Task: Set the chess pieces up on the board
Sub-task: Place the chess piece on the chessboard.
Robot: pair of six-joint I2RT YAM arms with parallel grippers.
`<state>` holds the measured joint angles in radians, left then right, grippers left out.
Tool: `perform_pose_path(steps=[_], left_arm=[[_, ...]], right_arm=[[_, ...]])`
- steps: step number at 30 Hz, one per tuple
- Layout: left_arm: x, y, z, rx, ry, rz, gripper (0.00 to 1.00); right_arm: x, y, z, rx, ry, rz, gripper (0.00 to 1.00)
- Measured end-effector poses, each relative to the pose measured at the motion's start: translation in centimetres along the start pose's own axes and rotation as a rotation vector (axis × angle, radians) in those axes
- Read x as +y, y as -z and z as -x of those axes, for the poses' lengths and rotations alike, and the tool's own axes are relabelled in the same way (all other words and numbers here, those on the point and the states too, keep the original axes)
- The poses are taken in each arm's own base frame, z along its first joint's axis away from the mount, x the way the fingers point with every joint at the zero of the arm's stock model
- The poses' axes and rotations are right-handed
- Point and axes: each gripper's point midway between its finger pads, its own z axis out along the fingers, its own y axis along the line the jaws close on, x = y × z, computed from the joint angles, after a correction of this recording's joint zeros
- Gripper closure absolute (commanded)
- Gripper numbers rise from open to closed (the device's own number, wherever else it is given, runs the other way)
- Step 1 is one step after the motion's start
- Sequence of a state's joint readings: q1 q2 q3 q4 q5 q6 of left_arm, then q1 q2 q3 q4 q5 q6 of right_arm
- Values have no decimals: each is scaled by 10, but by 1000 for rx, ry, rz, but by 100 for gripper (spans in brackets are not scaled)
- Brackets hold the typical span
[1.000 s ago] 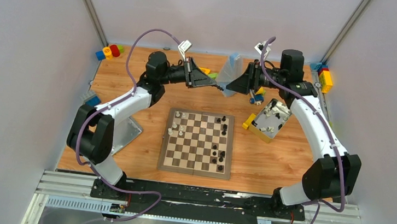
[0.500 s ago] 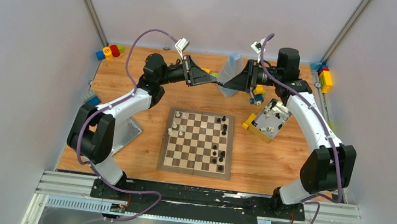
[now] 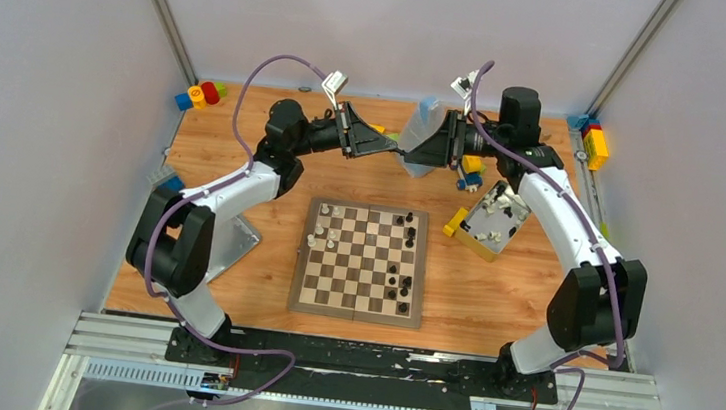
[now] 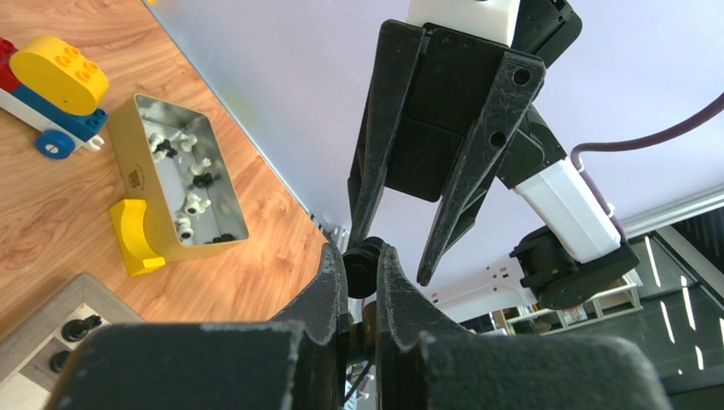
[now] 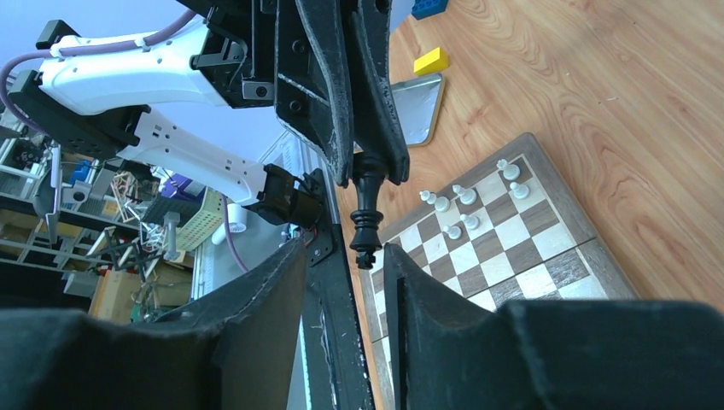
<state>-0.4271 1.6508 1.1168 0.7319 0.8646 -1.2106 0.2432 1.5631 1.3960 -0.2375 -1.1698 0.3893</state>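
Changes over the last second: the right arm has shifted slightly left. Its wrist has closed in on the left one, and its elbow has shifted left too. The left arm has barely moved. Nothing lying on the bench has shifted.

The left gripper (image 4: 359,256) is pressed together on one end of a black chess piece (image 5: 365,218); which end, I cannot tell. The piece is held in the air over the far middle of the bench, well apart from the board (image 3: 353,316). Its free end points at the right gripper (image 5: 346,256). That gripper's jaws are spread, one on each side of the free end, with a gap showing on both sides.

The board lies at the near middle of the bench. White pieces (image 3: 333,232) cluster at its far left corner and black pieces (image 3: 410,236) run along its right edge.

- **Tin box:** the yellow-sided tin box (image 4: 152,184) sits right of the board, near but apart, with loose pieces (image 4: 192,184) inside.
- **Curved block:** a yellow curved block (image 4: 132,235) touches the box wall.
- **Brick car:** a toy brick car (image 4: 51,94) lies just beyond the box, under the right gripper.
- **Lid:** a silver lid (image 5: 423,107) lies by the left edge, partly under the left arm.
- **Coloured blocks:** these sit in the far left (image 3: 199,94) and far right (image 3: 593,142) corners.
- **Behind the grippers:** a pale blue translucent thing (image 3: 425,121) stands at the far edge, directly behind both grippers.
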Motion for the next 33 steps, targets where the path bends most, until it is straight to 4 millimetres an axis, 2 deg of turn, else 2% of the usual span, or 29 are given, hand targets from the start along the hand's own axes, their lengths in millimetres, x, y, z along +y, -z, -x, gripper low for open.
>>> perform_pose_path(steps=[14,21,25,29,33], left_arm=[[3,-3,-1,-3,-2,0,98],[4,-4,-2,-3,-8,3,98],[3,-6,-8,10,-7,2,98],[4,-7,-11,17,-10,3,98],[5,-7,-12,18,-12,3,97]], right_arm=[[-9,-5,-3,11,-21,2,79],[-11,-6,-4,13,-26,2,74],[-11,-6,-3,13,-24,3,73],[-10,-6,-2,11,-21,2,78],[-11,-6,-3,11,-22,-2,74]])
